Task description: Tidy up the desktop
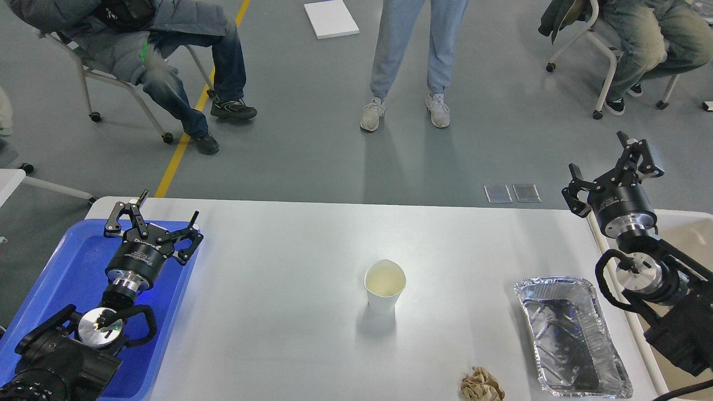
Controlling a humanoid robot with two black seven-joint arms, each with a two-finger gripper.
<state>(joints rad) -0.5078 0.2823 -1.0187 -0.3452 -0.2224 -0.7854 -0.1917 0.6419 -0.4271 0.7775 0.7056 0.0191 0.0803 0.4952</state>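
Observation:
The white desktop (pixel 289 245) fills the lower half of the head view. A white paper cup (pixel 384 285) stands upright near its middle. An empty foil tray (pixel 572 334) lies at the right, and a crumpled brown paper ball (pixel 482 385) lies at the front edge. My left gripper (pixel 151 213) is open and empty above the far end of the blue tray (pixel 61 273). My right gripper (pixel 607 167) is open and empty, raised past the desktop's right far corner.
A beige bin (pixel 682 225) sits off the desktop's right edge, behind my right arm. People sit on wheeled chairs at the far left and far right, and one stands beyond the table's far edge. A white board (pixel 331 18) lies on the floor.

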